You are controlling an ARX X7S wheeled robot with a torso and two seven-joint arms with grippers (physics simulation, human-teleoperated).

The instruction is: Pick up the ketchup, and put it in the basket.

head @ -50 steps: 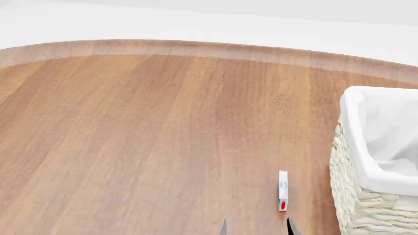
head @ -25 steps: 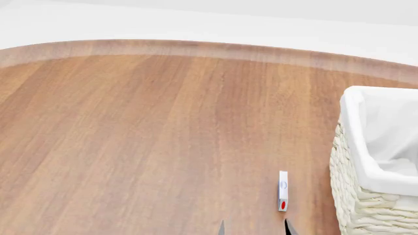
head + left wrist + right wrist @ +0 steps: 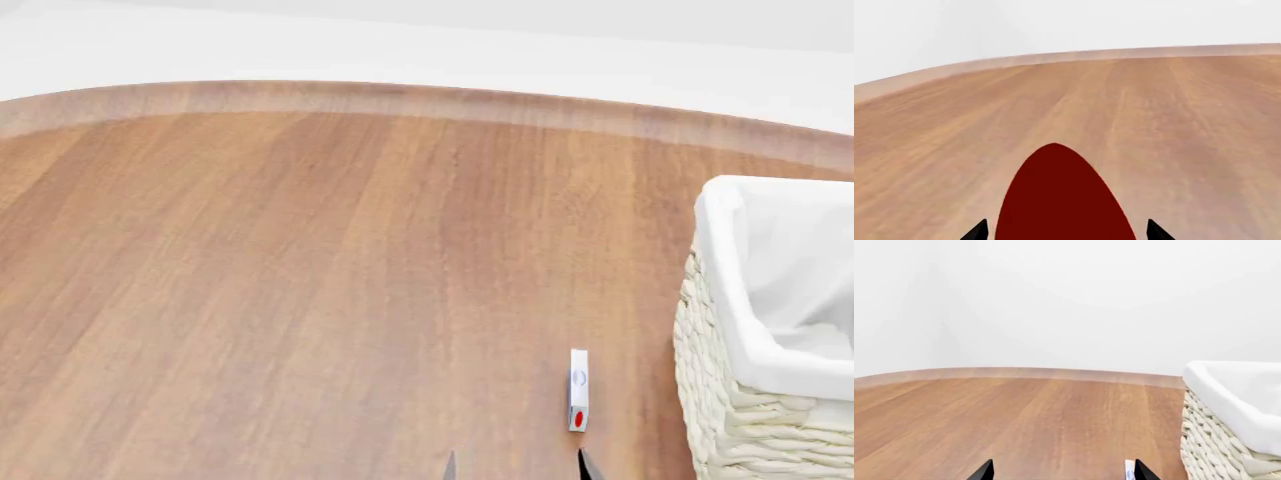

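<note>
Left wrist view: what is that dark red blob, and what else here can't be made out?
- Dark red shape, left wrist view: cut off by the picture's bottom edge, with no cap or label showing. It may be the ketchup, but I cannot tell.
- Left gripper: only its tips show, so its grip is unclear.
- Basket, head view: cut off by the right edge.
- Small white object: too small to identify.

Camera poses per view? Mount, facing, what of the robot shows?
Head: high on the robot, looking forward and down on the table; basket at right; only the right gripper tips show.
Left wrist: low over the table, looking along it to its far edge; left gripper tips flank a dark red shape, probably the ketchup.
Right wrist: low, level, facing the wall; fingertips apart.
Shared: head and right wrist both show basket and small white item.
</note>
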